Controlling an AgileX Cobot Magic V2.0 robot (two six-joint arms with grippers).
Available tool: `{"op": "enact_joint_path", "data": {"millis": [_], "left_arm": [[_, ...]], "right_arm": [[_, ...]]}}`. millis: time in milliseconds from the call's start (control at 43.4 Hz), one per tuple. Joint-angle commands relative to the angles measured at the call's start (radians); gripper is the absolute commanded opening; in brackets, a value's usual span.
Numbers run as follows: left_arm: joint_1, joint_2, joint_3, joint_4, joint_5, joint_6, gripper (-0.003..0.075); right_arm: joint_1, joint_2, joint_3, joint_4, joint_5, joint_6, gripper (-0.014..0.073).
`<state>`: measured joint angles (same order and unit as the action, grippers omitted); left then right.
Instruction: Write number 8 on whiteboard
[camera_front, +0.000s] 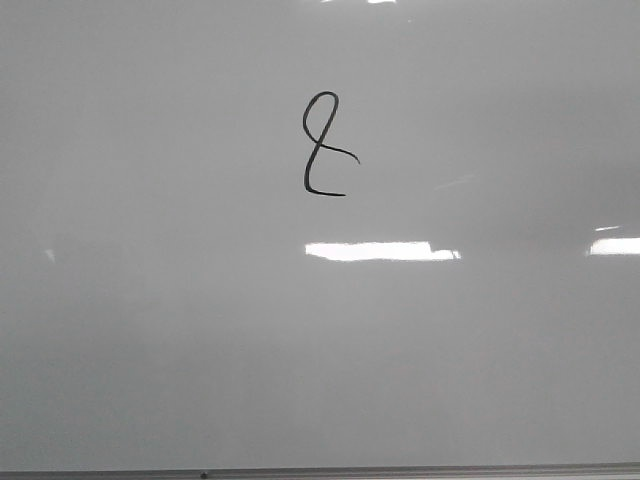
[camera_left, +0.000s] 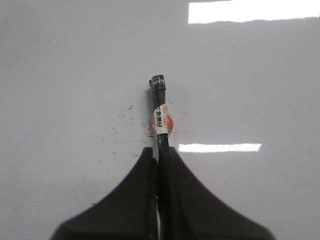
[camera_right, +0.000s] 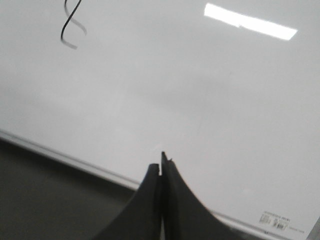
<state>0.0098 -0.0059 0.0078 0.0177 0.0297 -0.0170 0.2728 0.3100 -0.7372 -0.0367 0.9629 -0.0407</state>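
A thin black hand-drawn number 8 stands on the whiteboard, a little above the middle of the front view; its upper loop is closed and its lower part is open. Part of it also shows far from my right gripper. My left gripper is shut on a black marker with a white and red label, which points at the whiteboard among small black specks. My right gripper is shut with nothing in it, over the whiteboard's frame edge. Neither gripper shows in the front view.
A thin grey frame edge runs along the bottom of the front view. In the right wrist view the frame edge borders a dark surface. A small printed label sits at the board's corner. Bright light glare lies on the board.
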Motion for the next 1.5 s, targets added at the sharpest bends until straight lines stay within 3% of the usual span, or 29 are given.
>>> {"op": "enact_joint_path", "data": {"millis": [0, 138, 438, 668, 1198, 1475], "left_arm": [[-0.006, -0.013, 0.012, -0.009, -0.085, -0.003, -0.0021], [-0.006, -0.013, 0.012, -0.009, -0.085, -0.003, -0.0020], [-0.006, -0.013, 0.012, -0.009, -0.085, -0.003, -0.0021], [-0.006, -0.013, 0.012, -0.009, -0.085, -0.003, -0.0021], [-0.006, -0.013, 0.012, -0.009, -0.085, -0.003, -0.0021], [-0.006, -0.013, 0.012, -0.009, -0.085, -0.003, -0.0021]], "right_arm": [[-0.073, -0.062, 0.091, -0.018, -0.262, -0.001, -0.0108], [-0.155, -0.173, 0.281, -0.014, -0.494, 0.000, -0.0108], [-0.269, -0.309, 0.593, -0.010, -0.803, 0.000, -0.0108], [-0.270, -0.339, 0.759, -0.008, -1.007, 0.001, -0.0108], [-0.275, -0.339, 0.761, -0.005, -1.014, 0.002, -0.0108], [-0.281, -0.339, 0.761, 0.008, -1.028, 0.119, -0.0108]]}}
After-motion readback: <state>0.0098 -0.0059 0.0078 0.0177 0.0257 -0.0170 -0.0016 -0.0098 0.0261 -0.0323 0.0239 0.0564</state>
